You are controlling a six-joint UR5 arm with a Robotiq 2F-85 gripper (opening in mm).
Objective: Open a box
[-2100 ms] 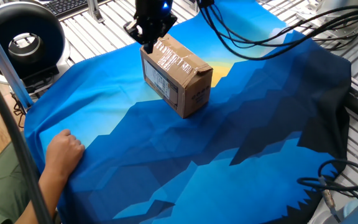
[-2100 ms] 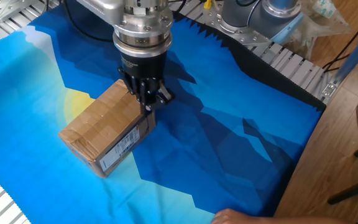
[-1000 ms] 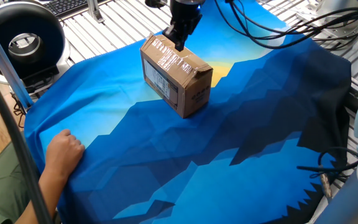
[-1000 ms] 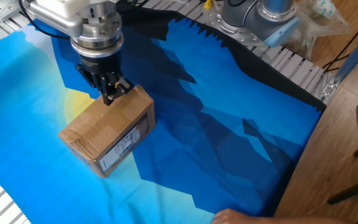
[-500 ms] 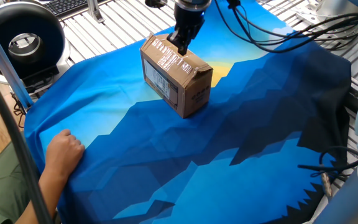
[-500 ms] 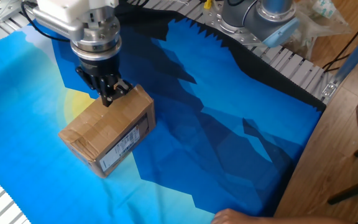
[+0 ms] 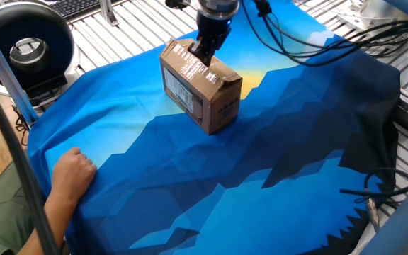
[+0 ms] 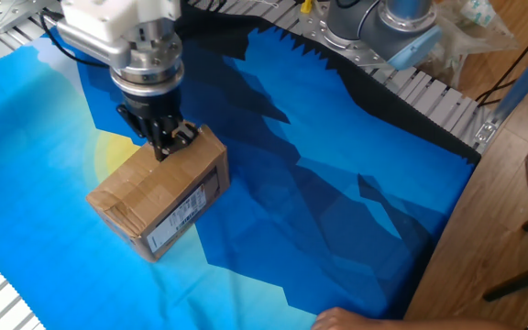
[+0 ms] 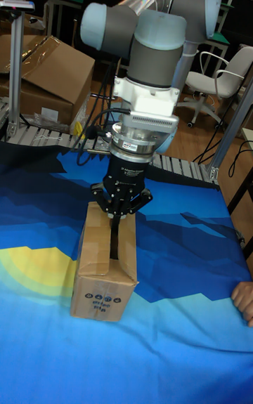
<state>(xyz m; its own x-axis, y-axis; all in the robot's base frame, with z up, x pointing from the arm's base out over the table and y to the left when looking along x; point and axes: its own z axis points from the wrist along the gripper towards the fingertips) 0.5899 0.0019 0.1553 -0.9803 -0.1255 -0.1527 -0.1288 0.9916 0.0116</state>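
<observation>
Blue patterned cloth (image 7: 275, 142) covering the table. Standing on it toward the far side in one fixed view, brown cardboard box (image 7: 201, 93), flaps down, barcode label facing sideways. Pressing down near the middle of the box's top, right along the centre seam: gripper (image 9: 117, 216), fingers (image 8: 163, 147) pinched together, clamping nothing. Resting at the cloth's edge, a person's hand (image 7: 73, 172).

A table (image 7: 129, 39) of ribbed metal slats carries a blue cloth (image 7: 246, 163) with a yellow patch, spread over most of it. The box (image 7: 200, 88) stands on the cloth above frame centre; a person's hand (image 7: 73, 170) rests on its lower-left edge
</observation>
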